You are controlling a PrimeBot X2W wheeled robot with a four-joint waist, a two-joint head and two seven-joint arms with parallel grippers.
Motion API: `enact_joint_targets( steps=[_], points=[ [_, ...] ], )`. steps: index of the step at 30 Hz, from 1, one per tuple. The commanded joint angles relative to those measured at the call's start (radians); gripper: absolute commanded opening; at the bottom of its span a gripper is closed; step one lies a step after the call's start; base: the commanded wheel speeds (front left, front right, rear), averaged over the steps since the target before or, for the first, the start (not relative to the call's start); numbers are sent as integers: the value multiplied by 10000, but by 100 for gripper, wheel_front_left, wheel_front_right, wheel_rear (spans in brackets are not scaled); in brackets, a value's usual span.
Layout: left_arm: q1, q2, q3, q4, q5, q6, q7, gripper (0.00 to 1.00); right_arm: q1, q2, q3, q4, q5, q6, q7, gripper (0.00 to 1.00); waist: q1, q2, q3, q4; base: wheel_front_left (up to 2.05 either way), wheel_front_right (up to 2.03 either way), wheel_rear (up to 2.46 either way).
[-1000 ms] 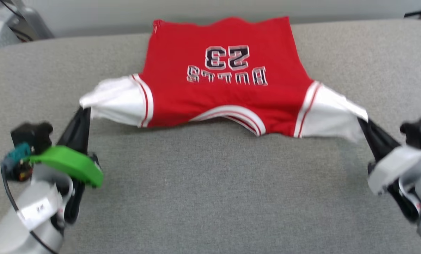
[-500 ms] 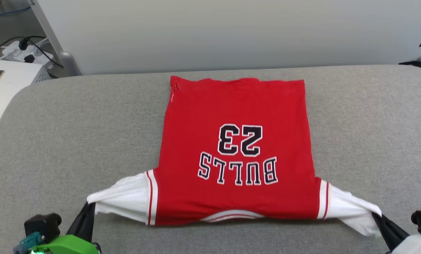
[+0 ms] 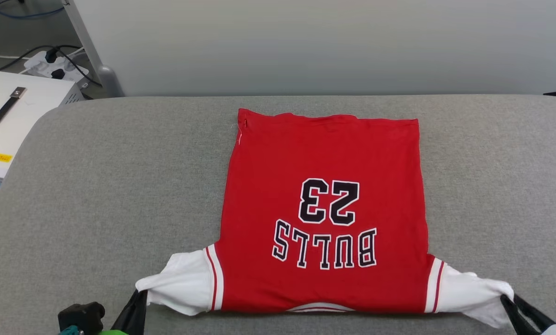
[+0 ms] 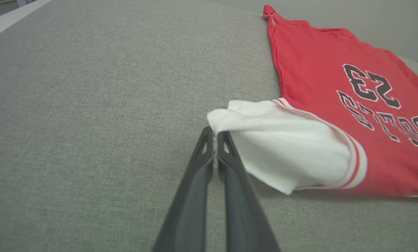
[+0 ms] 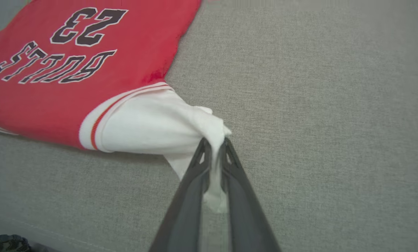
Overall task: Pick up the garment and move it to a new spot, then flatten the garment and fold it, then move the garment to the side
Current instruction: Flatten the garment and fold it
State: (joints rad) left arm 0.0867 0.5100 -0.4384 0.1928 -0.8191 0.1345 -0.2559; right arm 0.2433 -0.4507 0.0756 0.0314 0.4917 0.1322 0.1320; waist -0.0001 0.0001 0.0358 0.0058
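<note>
**Red T-shirt spread on the padded surface, a gripper clamped on each sleeve tip**

The garment (image 3: 322, 204) lay flat on the grey padded surface (image 3: 119, 186), hem toward the far edge and collar toward the robot, so its "BULLS 23" lettering (image 3: 327, 223) read upside down in the head view. The left gripper (image 4: 214, 134) sat just off the shirt's near-left corner, its two dark fingers pressed together on the tip of the left white sleeve (image 4: 282, 147). The right gripper (image 5: 214, 143) sat off the near-right corner, fingers closed on the right white sleeve (image 5: 153, 122), with bunched cloth trailing down between them. Each sleeve was drawn outward to a point, away from the red body. A white case (image 3: 12, 116) with a black handle stood beyond the surface's far-left corner.
</note>
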Motion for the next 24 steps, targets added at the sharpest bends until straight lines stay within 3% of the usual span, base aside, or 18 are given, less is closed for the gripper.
enact_joint_targets(
  steps=[1, 6, 14, 19, 24],
  points=[
    [-266, -98, -30, 39, 215, -45, -58, 0, -216, 45, -211, -181, -96, -15, -18, 100, 1, -1, 62, 20, 0, 0, 0],
    [-475, -303, 27, -79, 425, -64, -59, 0, -673, 92, -1029, -1008, 214, -15, -119, 100, 1, -1, 315, 129, 0, 0, 0],
    [-996, -463, 231, -632, 1009, -26, -59, 0, -3081, -818, -2076, -2240, 112, -15, 292, 100, 1, -1, 1330, 455, 0, 0, 0],
    [-1586, -657, 190, -887, 1383, -93, -59, 0, -5443, -1530, -1544, -1861, 183, -15, 1253, 100, 1, -1, 2174, 805, 0, 0, 0],
    [-2209, -918, 172, -1096, 1739, -226, -59, 0, -8008, -2200, -442, -493, 911, -15, 3388, 100, 1, -1, 3102, 1177, 0, 0, 0]
  ],
)
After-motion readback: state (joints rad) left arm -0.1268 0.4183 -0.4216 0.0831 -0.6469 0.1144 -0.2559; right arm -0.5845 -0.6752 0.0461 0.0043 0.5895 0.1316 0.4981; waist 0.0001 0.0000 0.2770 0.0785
